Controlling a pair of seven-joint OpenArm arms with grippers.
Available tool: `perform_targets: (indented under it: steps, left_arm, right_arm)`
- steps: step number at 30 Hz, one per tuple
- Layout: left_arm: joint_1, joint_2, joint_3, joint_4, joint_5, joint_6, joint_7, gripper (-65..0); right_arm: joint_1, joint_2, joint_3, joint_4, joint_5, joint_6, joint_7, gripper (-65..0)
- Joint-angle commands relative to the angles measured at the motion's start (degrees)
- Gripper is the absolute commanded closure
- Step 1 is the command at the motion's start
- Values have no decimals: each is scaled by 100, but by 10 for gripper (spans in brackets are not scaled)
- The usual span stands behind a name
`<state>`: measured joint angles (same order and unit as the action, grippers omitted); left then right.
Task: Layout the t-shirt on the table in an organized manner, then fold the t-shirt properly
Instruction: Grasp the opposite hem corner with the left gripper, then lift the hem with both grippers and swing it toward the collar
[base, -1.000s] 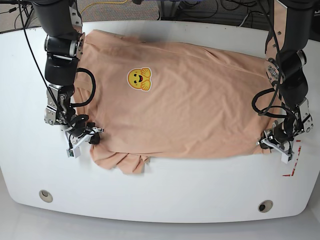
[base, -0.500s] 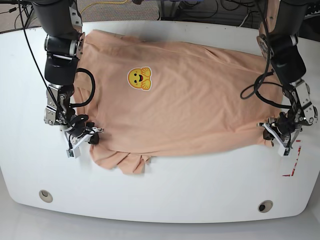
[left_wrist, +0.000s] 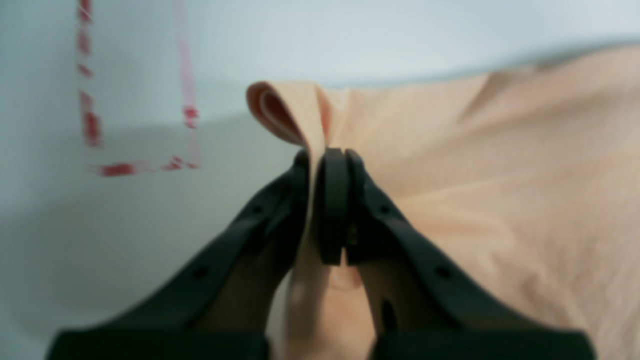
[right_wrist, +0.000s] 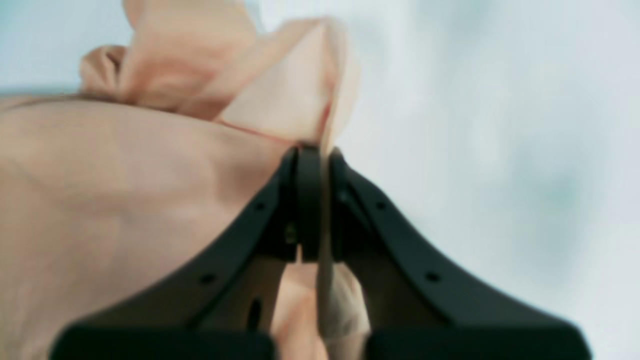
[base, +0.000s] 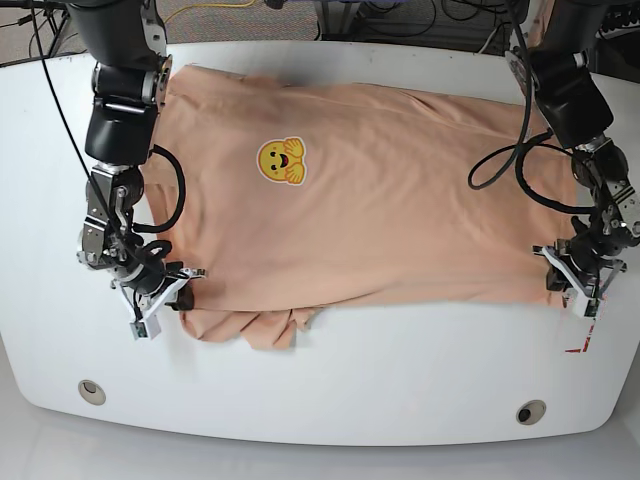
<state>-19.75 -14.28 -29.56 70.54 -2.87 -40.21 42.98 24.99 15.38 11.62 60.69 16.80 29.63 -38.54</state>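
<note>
1. Left gripper (left_wrist: 327, 165), black and two-fingered, is clamped tight on a pinched fold of the peach short-sleeved cotton t-shirt (base: 370, 190); the cloth loops up just past its tips, with the red dashed rectangle mark (left_wrist: 135, 100) on the bare surface beside it
2. Right gripper (right_wrist: 315, 155) is likewise closed fully on a near corner of the same shirt, a bunched lump of fabric rising beyond its fingertips
3. In the base view both grips sit on the near edge of the shirt, the right gripper (base: 160, 290) at one end and the left gripper (base: 580, 285) at the other, well apart
4. Between them the shirt's long axis runs side to side across the glossy white tabletop (base: 330, 400), so each arm has its own end and neither is nearer the middle
5. A crumpled sleeve pokes out under the near edge close to the right gripper, so that end is the less tidy
6. Farther back the body lies mostly flat, the small yellow smiley-face print (base: 280, 160) facing up, and the far edge reaches toward the arm bases
7. Judging by this, spreading is nearly done; the coming move likely depends on both arms keeping the near edge taut along that axis
</note>
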Motion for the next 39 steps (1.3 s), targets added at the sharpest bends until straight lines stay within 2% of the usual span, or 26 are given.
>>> perform_targets:
  steps: [1, 12, 18, 21, 26, 32, 36, 39]
  left_arm:
    - [-263, -62, -187, 440, -42, 21, 67, 0]
    - [-1133, -62, -187, 1407, -42, 21, 832, 0]
    - [-1942, -53, -152, 1979, -42, 21, 1359, 0]
    - [-2504, -53, -90, 2269, -42, 21, 1649, 0]
    - [-3498, -62, -2, 2559, -16, 21, 2010, 0]
    - [-4764, -71, 270, 2603, -25, 21, 2449, 0]
    - [-5221, -71, 270, 2585, -25, 21, 2634, 0]
    - [-5291, -71, 314, 2594, -33, 21, 2642, 0]
  right_arm:
    - [151, 128, 21, 644, 83, 4, -71, -13]
    - [556, 410, 21, 1619, 92, 57, -730, -13]
    - [1215, 752, 21, 1716, 144, 66, -1073, -13]
    - [1760, 937, 12, 1716, 153, 119, -1240, -14]
    - [2833, 1324, -392, 1681, 144, 461, -1486, -14]
    - [4222, 1702, -1025, 1698, 153, 514, -1855, -14]
    - [4802, 1834, -1131, 1698, 153, 514, -2146, -14]
    - [4960, 1913, -1131, 1707, 153, 672, -2374, -14]
